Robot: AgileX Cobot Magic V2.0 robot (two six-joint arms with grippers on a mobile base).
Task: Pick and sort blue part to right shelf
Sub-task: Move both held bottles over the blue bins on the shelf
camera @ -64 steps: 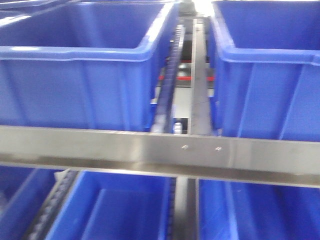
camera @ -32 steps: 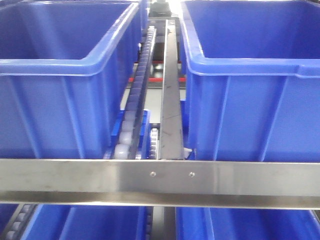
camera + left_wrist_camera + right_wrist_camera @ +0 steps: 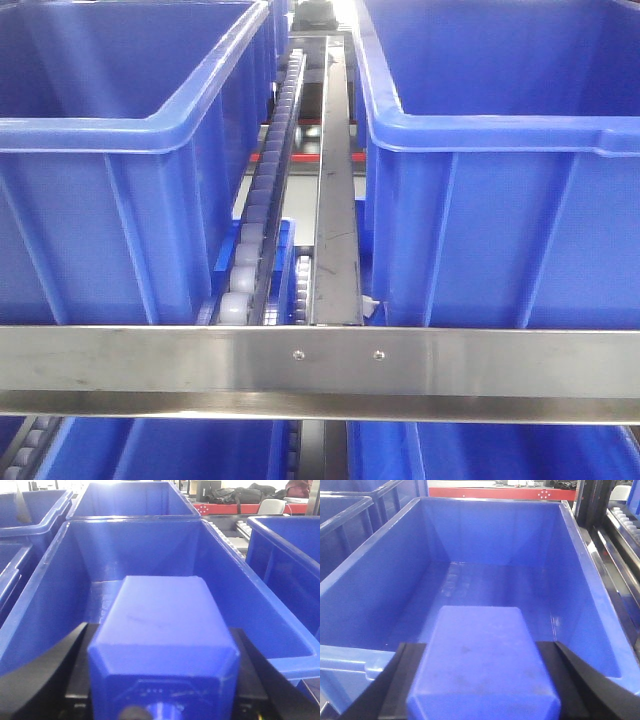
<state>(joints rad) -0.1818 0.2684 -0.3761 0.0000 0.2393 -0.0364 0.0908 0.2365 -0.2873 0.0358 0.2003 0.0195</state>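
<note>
Nearest you in the left wrist view, your left tool (image 3: 160,680) is clamped on a blue part (image 3: 162,625): the black fingers (image 3: 42,672) press its flat sides at 9 and 3 o'clock, and the knob end sits at 6 o'clock against the camera. The body points to 12 o'clock, out over the near rim of a bin (image 3: 35,605), a hold that looks meant for a straight drop.

The right wrist view shows the same: your right tool (image 3: 482,680) is closed on a second blue part (image 3: 482,655), fingers (image 3: 395,680) at 9 and 3 o'clock, the part projecting over the near wall of another bin (image 3: 385,575). Both parts are carried above the bins, not yet in them.

Both bins look empty; I see bare floors and sloped back walls, nothing lying inside. Beyond the left bin, at 12 o'clock, stands another bin (image 3: 132,500), its floor hidden.

From the front view, the right shelf shows its steel rail (image 3: 320,365) nearest, two screws (image 3: 338,355) in it, then the two upper bins at 10 and 2 o'clock. Between them the roller track (image 3: 265,200) runs away toward 12 o'clock. Neither tool shows here.
</note>
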